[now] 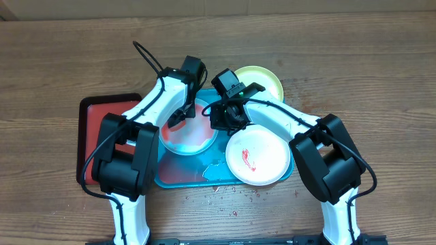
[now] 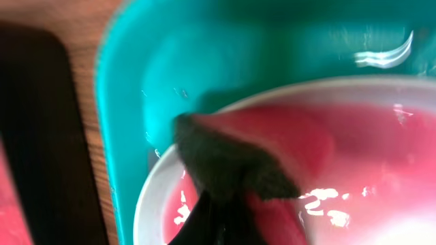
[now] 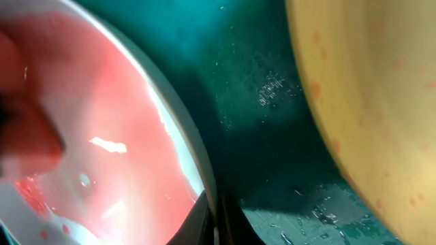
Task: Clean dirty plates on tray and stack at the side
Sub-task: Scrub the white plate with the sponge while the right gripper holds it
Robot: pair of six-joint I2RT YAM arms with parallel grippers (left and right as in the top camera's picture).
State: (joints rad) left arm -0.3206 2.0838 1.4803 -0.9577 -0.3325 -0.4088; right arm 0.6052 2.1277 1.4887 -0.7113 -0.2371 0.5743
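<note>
Left jaws: clamped on a dark sponge [image 2: 225,163], pressed onto the red-smeared plate [image 1: 191,139].
Right jaws: pinched closed on that plate's right rim.
Tray [image 1: 178,178]: beneath the plate.

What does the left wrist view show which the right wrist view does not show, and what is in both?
Only the left wrist view: the wooden table and the dark red tray. Only the right wrist view: a yellow plate with red specks, and the shut right tool at the red-smeared plate's rim. Both: the scrubbing sponge, clamped in the left tool, the red-smeared plate and the teal tray.
</note>
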